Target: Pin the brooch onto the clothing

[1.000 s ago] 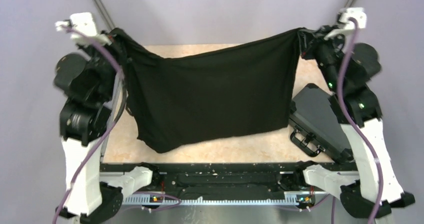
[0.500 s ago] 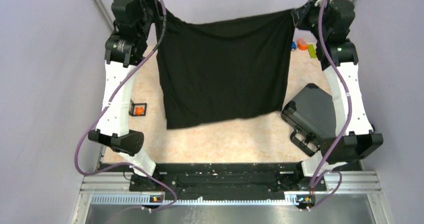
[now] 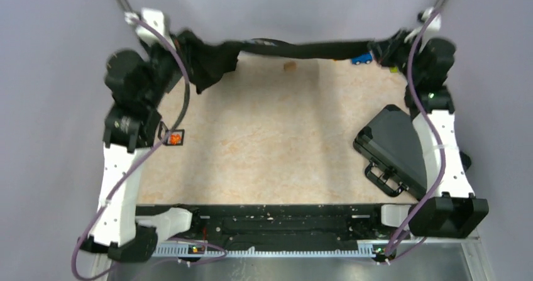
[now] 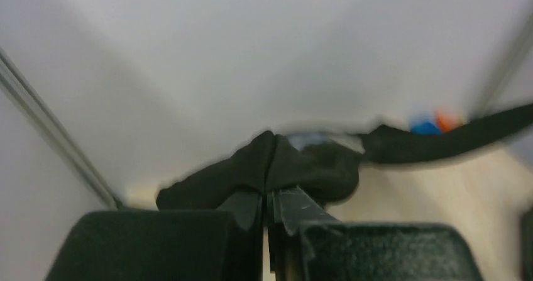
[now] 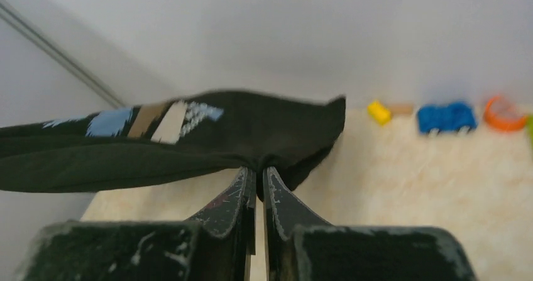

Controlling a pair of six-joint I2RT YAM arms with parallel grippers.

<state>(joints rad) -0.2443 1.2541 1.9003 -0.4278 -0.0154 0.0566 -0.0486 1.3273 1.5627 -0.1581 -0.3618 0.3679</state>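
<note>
The clothing [image 3: 295,48], a black T-shirt, is pulled into a narrow band along the table's far edge, with a bunch hanging at its left end. My left gripper [image 3: 187,45] is shut on that left end, where black cloth [image 4: 302,165] bulges past the fingertips of the left gripper [image 4: 270,190]. At the far right my right gripper [image 3: 381,46] is shut on the other end. The right wrist view shows the shirt's blue, brown and white print [image 5: 157,121] stretching left from the right gripper [image 5: 256,168]. The brooch [image 3: 172,139] is an orange-red speck inside a small black-framed box by the left arm.
A dark grey hard case [image 3: 393,146] lies at the table's right edge beside the right arm. A blue toy car [image 3: 361,59] stands by the far edge. The toy car [image 5: 446,117], a yellow block [image 5: 378,112] and an orange ring [image 5: 503,114] line the back wall.
Before, the shirt hung spread wide between the raised grippers. Both arms have moved and it now shows only as a thin band along the far edge. Both grips have held.
</note>
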